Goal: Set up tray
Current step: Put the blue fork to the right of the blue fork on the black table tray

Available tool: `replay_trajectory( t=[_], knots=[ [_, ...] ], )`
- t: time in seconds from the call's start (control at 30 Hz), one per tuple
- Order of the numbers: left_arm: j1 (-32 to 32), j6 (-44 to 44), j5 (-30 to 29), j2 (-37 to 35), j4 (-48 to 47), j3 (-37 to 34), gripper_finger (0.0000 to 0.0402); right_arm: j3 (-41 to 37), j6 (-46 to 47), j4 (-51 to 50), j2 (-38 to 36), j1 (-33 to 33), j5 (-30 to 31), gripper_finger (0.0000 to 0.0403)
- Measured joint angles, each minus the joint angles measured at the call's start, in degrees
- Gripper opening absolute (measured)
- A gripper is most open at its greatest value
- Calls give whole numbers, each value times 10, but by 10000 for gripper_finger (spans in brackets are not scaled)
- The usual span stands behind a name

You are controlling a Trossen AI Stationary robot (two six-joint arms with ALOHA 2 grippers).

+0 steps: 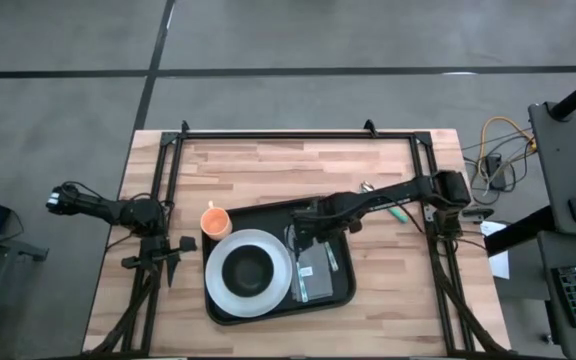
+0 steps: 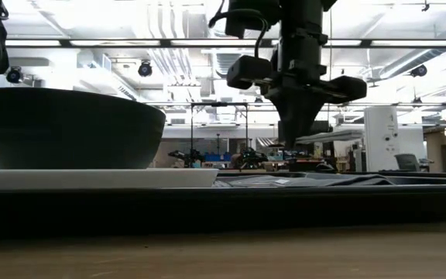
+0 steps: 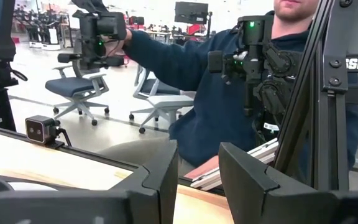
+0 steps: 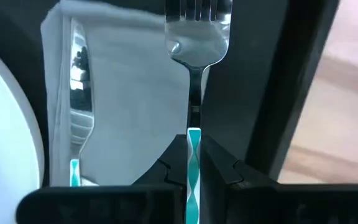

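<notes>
Holding a steel fork with a teal-patterned handle (image 4: pixel 193 93) pinched in its pressed-together fingers, the right end effector (image 4: pixel 193 163) hovers over the grey folded napkin (image 4: pixel 135 93), at three o'clock in the large black rectangular plastic tray (image 1: pixel 343 290) mid-surface, likely to lay it beside the knife (image 4: pixel 79 106). The left end effector (image 3: pixel 197 180), at nine o'clock, waits half spread, empty.

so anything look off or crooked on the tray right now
Nothing stands out. The plate and bowl sit flat in the tray, a knife lies straight on the napkin, and the right gripper holds the fork above it.

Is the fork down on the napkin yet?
Not yet: the right gripper is shut on the fork, holding it above the napkin.
</notes>
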Motion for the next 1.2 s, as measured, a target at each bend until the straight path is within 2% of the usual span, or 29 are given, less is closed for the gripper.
replay_trajectory(
  t=[0.43,0.57,0.7,1.2],
  knots=[
    [0,0,0,0,0,0,98,53,79,7,51,63,2,13],
    [0,0,0,0,0,0,98,53,109,15,51,79,38,13],
    [0,0,0,0,0,0,98,53,137,27,51,88,45,13],
    [0,0,0,0,0,0,98,37,144,116,51,103,82,13]
  ],
)
